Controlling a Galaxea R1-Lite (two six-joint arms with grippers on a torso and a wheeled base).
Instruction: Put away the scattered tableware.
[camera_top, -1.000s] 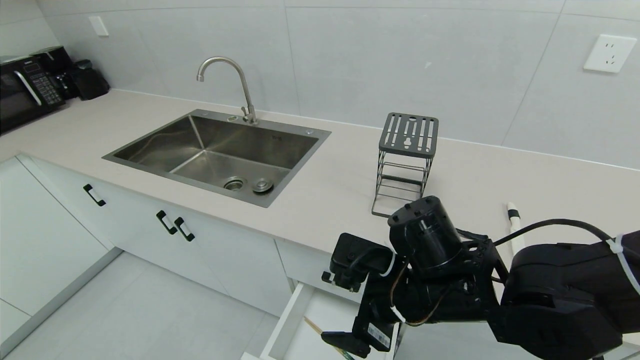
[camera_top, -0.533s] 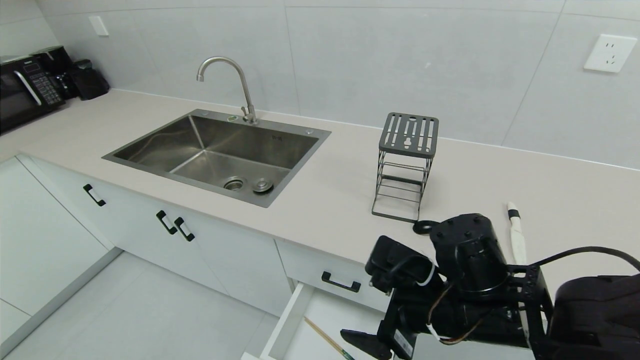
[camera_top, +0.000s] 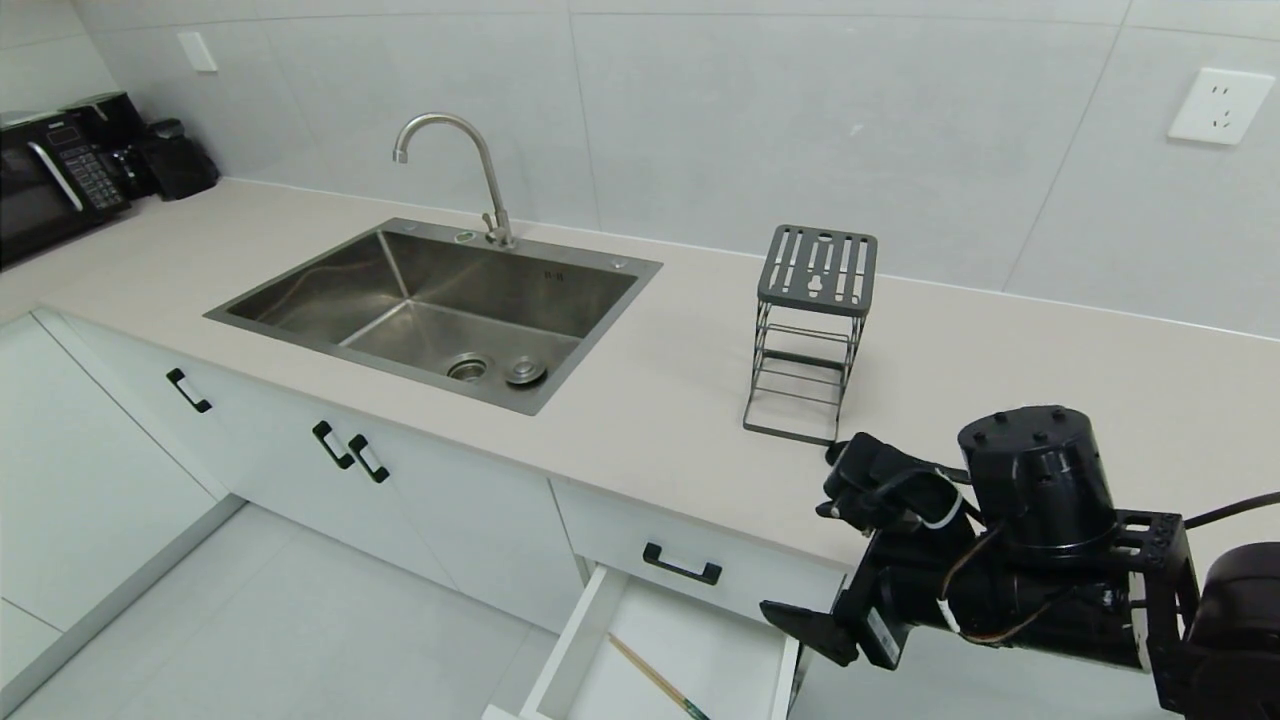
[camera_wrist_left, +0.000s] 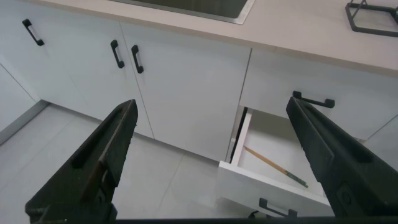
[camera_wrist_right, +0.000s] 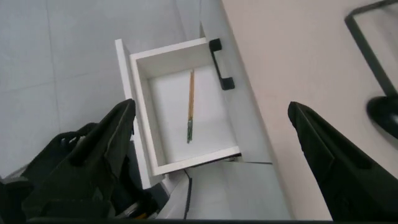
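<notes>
A wooden chopstick (camera_top: 655, 680) with a dark tip lies alone in the open white drawer (camera_top: 565, 650) under the counter. The right wrist view looks straight down on the chopstick (camera_wrist_right: 189, 106) in the drawer (camera_wrist_right: 124, 93). My right gripper (camera_top: 812, 638) (camera_wrist_right: 211, 109) hangs open and empty, to the right of the drawer and higher than the counter top. My left gripper (camera_wrist_left: 211, 106) is open and empty too, higher than the counter top, facing the chopstick (camera_wrist_left: 273, 167) in the drawer (camera_wrist_left: 239, 149). A dark rounded utensil (camera_wrist_right: 384, 115) lies on the counter beside the rack.
A black wire rack (camera_top: 812, 330) stands on the beige counter (camera_top: 650, 400), right of the steel sink (camera_top: 440, 310) and tap (camera_top: 470, 170). Closed cabinet doors with black handles (camera_top: 340, 450) run left of the drawer. A microwave (camera_top: 50, 180) sits far left.
My right arm has swung to the right, away from above the open drawer. The chopstick now shows uncovered on the drawer floor.
</notes>
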